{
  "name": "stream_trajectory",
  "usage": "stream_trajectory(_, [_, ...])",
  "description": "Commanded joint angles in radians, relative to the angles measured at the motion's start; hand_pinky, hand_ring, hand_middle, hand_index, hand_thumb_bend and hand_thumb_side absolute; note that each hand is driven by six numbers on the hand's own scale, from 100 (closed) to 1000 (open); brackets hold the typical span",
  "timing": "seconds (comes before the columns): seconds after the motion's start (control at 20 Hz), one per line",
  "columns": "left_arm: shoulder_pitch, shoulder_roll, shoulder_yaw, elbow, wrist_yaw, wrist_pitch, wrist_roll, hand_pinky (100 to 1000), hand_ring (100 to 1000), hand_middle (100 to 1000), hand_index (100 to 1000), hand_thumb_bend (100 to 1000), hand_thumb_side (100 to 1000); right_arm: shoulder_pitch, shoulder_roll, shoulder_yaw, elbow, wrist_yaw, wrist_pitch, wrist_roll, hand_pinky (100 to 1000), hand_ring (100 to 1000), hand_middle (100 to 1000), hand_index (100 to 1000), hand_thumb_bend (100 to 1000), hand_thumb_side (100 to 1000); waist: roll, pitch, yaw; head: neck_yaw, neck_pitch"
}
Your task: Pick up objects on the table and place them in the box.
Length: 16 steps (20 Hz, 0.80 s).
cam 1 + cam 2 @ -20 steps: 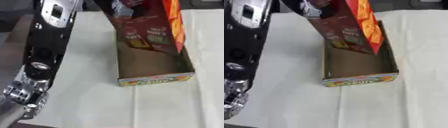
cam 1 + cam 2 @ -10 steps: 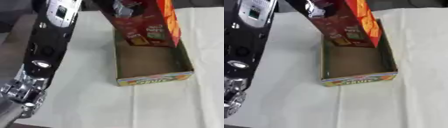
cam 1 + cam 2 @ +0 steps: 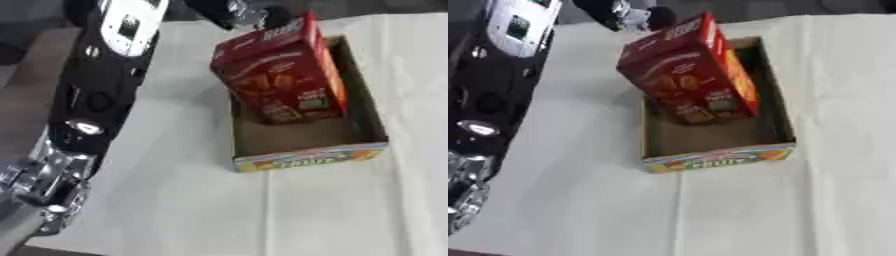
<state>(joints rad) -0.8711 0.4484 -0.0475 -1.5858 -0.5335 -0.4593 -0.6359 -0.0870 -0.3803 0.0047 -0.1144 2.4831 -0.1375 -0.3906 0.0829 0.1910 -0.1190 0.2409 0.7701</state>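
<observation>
Red cracker carton tilted in the cardboard box — left robot hand at its top edge, grip unclear.

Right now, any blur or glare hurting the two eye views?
Left eye view: red cracker box and cardboard box soft, small print unreadable; no glare. Right eye view: same softness, left hand smeared at the top edge.
</observation>
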Motion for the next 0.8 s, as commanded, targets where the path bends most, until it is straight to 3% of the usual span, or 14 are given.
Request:
stream_trajectory(0.05, [-0.024, 0.028, 0.008, 0.017, 0.000, -0.236, -0.262, 1000, 1000, 1000, 1000, 529, 936, 0.010, -0.030, -0.004, -0.002, -0.001, -0.004, -0.001, 463, 588, 651, 755, 100, 1000, -0.006, -0.015, 0.002, 0.004, 0.000])
stream_trajectory(0.1, [-0.025, 0.029, 0.008, 0.023, 0.000, -0.244, -0.267, 1000, 1000, 1000, 1000, 567, 936, 0.010, -0.030, -0.004, -0.002, -0.001, -0.005, -0.001, 463, 588, 652, 755, 100, 1000, -0.006, -0.016, 0.002, 0.004, 0.000])
stream_trajectory(0.25, [-0.027, 0.028, 0.010, 0.037, -0.009, -0.260, -0.271, 1000, 1000, 1000, 1000, 542, 948, 0.010, -0.029, -0.004, -0.001, -0.001, -0.007, -0.001, 463, 588, 652, 755, 100, 1000, -0.008, -0.017, 0.004, 0.006, 0.000])
stream_trajectory(0.45, [-0.027, 0.023, 0.032, 0.033, 0.007, -0.247, -0.257, 1000, 1000, 1000, 1000, 321, 938, 0.011, -0.027, -0.004, -0.002, 0.000, -0.009, -0.001, 463, 588, 652, 755, 100, 1000, -0.011, -0.018, 0.007, 0.006, 0.000])
stream_trajectory(0.5, [-0.026, 0.022, 0.039, 0.026, 0.019, -0.239, -0.236, 899, 979, 980, 1000, 199, 888, 0.011, -0.027, -0.004, -0.002, 0.000, -0.009, -0.001, 463, 588, 651, 755, 100, 1000, -0.012, -0.018, 0.008, 0.005, 0.000])
stream_trajectory(0.55, [-0.022, 0.017, 0.055, 0.015, 0.053, -0.221, -0.171, 795, 921, 945, 1000, 100, 779, 0.011, -0.026, -0.004, -0.002, 0.000, -0.009, -0.001, 463, 588, 651, 755, 100, 1000, -0.013, -0.018, 0.009, 0.004, 0.000])
stream_trajectory(0.6, [-0.017, 0.017, 0.061, 0.005, 0.090, -0.203, -0.100, 730, 877, 913, 978, 100, 755, 0.011, -0.026, -0.004, -0.002, 0.000, -0.010, -0.001, 463, 588, 652, 755, 100, 1000, -0.013, -0.018, 0.010, 0.004, 0.000])
stream_trajectory(0.65, [-0.007, 0.009, 0.069, -0.009, 0.172, -0.191, 0.006, 678, 840, 876, 944, 100, 591, 0.011, -0.026, -0.004, -0.003, -0.001, -0.010, -0.002, 463, 589, 652, 755, 100, 1000, -0.014, -0.017, 0.011, 0.002, 0.000])
stream_trajectory(0.8, [0.032, 0.031, 0.050, -0.049, 0.471, -0.219, 0.302, 639, 803, 826, 889, 100, 687, 0.010, -0.026, -0.005, -0.003, -0.003, -0.010, -0.005, 462, 588, 651, 754, 100, 1000, -0.016, -0.015, 0.012, 0.000, 0.000])
